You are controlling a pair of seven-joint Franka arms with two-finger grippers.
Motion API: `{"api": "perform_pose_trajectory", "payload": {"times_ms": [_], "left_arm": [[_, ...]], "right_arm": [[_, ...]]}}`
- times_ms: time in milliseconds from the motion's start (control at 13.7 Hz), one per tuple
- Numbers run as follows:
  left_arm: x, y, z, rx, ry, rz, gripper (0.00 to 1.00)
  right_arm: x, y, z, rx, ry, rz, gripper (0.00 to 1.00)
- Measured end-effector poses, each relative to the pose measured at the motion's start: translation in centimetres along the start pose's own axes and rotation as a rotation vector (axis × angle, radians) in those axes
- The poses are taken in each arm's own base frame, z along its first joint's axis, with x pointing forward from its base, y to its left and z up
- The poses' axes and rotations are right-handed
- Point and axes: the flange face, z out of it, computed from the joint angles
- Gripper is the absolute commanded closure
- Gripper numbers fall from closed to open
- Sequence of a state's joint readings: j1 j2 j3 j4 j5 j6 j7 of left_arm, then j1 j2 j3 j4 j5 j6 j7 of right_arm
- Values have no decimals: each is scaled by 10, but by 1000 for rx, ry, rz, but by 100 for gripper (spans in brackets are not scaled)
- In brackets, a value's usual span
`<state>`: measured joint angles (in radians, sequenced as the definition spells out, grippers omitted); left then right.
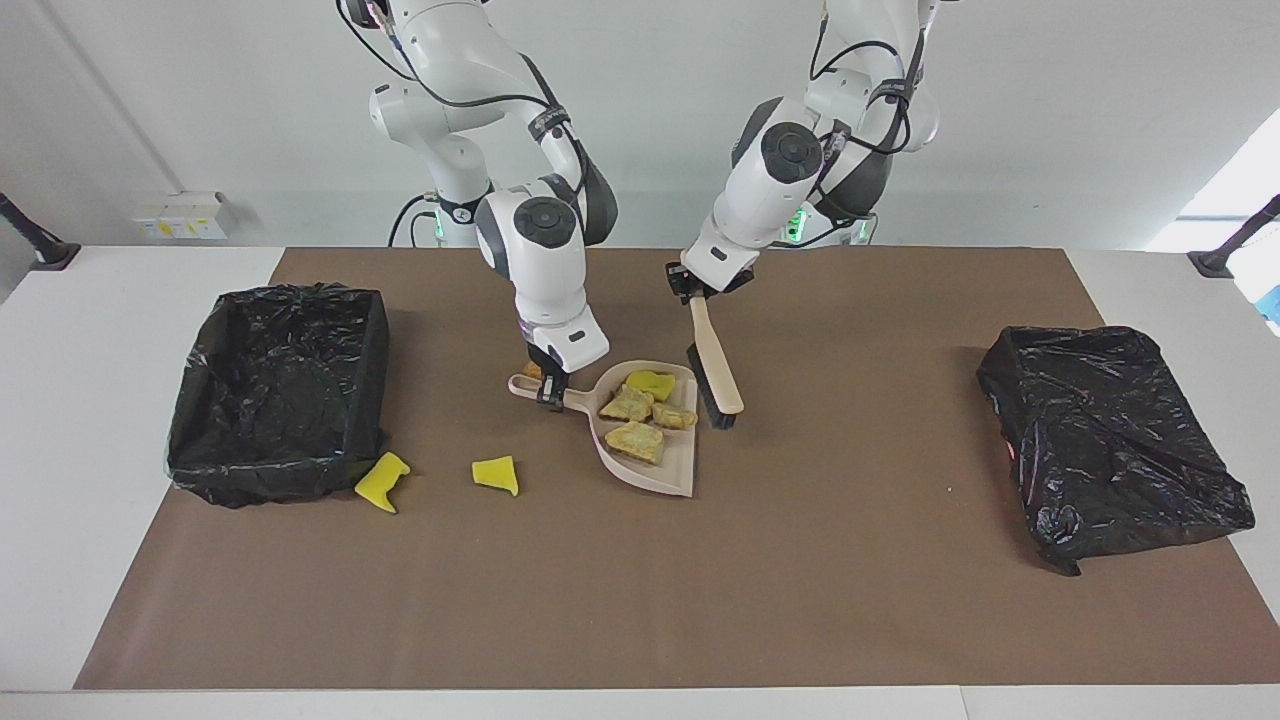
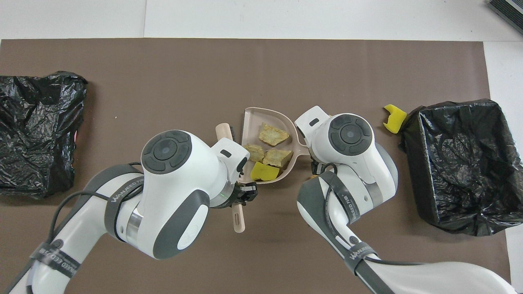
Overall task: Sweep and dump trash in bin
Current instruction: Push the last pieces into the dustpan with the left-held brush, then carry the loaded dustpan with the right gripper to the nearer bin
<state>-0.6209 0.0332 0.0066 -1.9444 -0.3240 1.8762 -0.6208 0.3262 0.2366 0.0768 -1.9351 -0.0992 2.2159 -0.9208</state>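
A beige dustpan [image 1: 672, 478] sits mid-mat, and my right gripper [image 1: 551, 393] is shut on its handle. It carries trash: tan foam chunks [image 1: 634, 438] and one yellow sponge piece [image 1: 652, 382], which also shows from overhead [image 2: 264, 172]. My left gripper [image 1: 697, 292] is shut on the handle of a brush [image 1: 718, 372]. The brush hangs tilted beside the pan toward the left arm's end. Two yellow scraps [image 1: 382, 483] [image 1: 496, 474] lie on the mat near the open bin [image 1: 205, 400]. A brown lump [image 1: 534, 370] peeks out by my right gripper.
The bin [image 2: 461, 163] is lined with black plastic and stands at the right arm's end, with one yellow scrap [image 2: 394, 118] against its corner. A closed black bag [image 1: 1110, 440] lies at the left arm's end. A brown mat [image 1: 640, 600] covers the table.
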Motion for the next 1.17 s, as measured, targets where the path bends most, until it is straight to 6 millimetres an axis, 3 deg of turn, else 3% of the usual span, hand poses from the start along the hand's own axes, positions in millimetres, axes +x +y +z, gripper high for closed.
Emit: {"api": "perform_pose_trajectory", "payload": {"times_ms": [293, 439, 586, 806, 1025, 1172], "left_arm": [[2, -49, -63, 81, -10, -44, 100], [8, -70, -65, 92, -28, -68, 100], [6, -84, -49, 103, -52, -33, 100], [-9, -89, -2, 111, -38, 9, 100], [-40, -60, 63, 137, -11, 38, 100], [-67, -34, 89, 150, 5, 59, 100]], "right_arm": [[-48, 38, -34, 10, 9, 18, 100], [-80, 57, -45, 6, 16, 23, 100], [-121, 78, -55, 6, 12, 29, 100], [-183, 102, -62, -6, 8, 32, 100], [-243, 114, -64, 13, -3, 4, 100], [-277, 118, -72, 45, -11, -30, 100]]}}
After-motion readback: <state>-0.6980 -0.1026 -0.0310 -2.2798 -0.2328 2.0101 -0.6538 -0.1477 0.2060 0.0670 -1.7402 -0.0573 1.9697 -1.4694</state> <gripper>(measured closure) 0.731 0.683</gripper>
